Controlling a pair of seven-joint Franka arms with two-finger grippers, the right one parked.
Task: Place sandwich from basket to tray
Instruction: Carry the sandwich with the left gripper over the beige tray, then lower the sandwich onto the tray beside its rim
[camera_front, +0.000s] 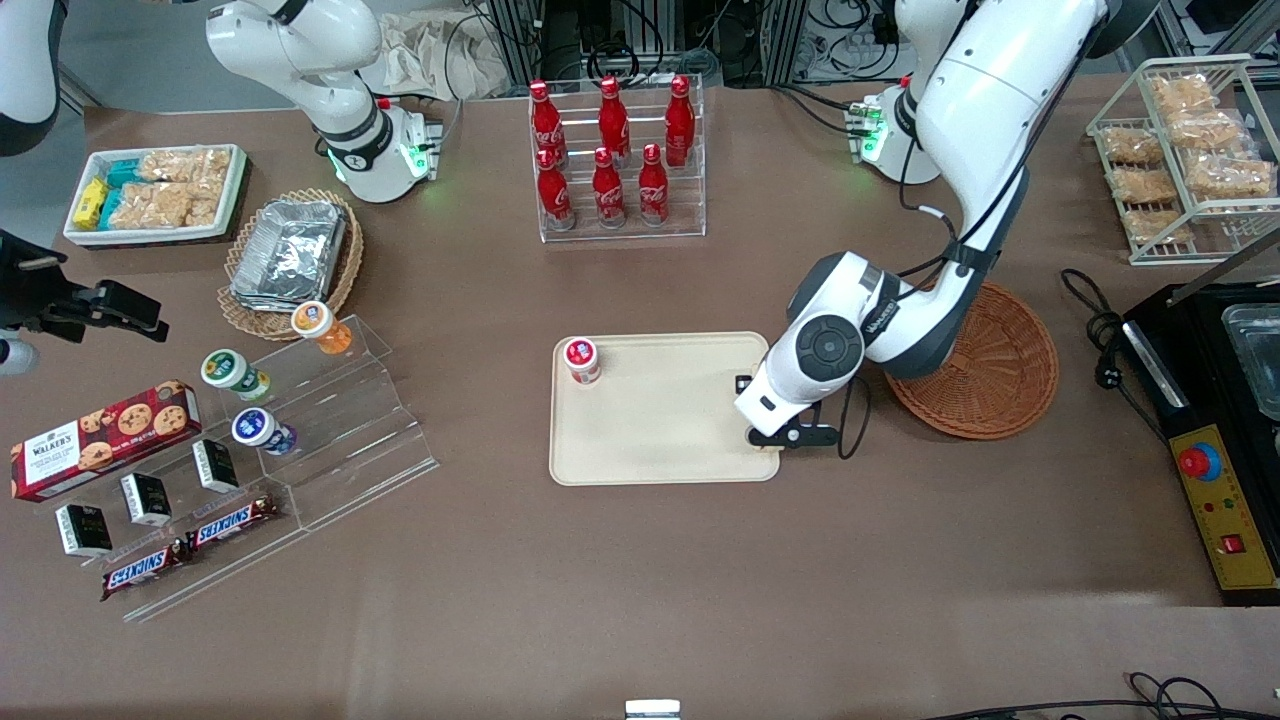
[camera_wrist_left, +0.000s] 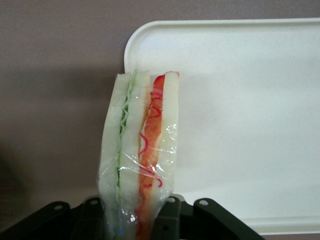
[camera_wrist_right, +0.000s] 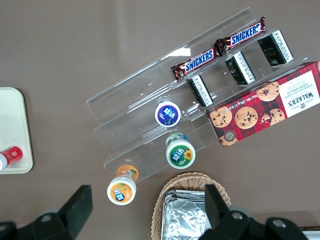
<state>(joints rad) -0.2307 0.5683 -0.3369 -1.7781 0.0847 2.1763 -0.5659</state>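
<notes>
My left gripper (camera_front: 775, 428) hangs over the tray's edge nearest the basket and is shut on the sandwich (camera_wrist_left: 140, 155). In the left wrist view the sandwich is a plastic-wrapped wedge of white bread with green and red filling, clamped between the black fingers (camera_wrist_left: 172, 220), reaching over the corner of the cream tray (camera_wrist_left: 240, 100). In the front view the sandwich is hidden under the wrist. The cream-beige tray (camera_front: 660, 440) lies at the table's middle. The reddish-brown wicker basket (camera_front: 1000, 375) sits beside it, toward the working arm's end, partly covered by the arm.
A small red-lidded cup (camera_front: 581, 360) stands on the tray's corner toward the parked arm. A clear rack of red bottles (camera_front: 615, 160) stands farther from the front camera. A black appliance (camera_front: 1215, 420) and a wire snack rack (camera_front: 1180, 150) sit at the working arm's end.
</notes>
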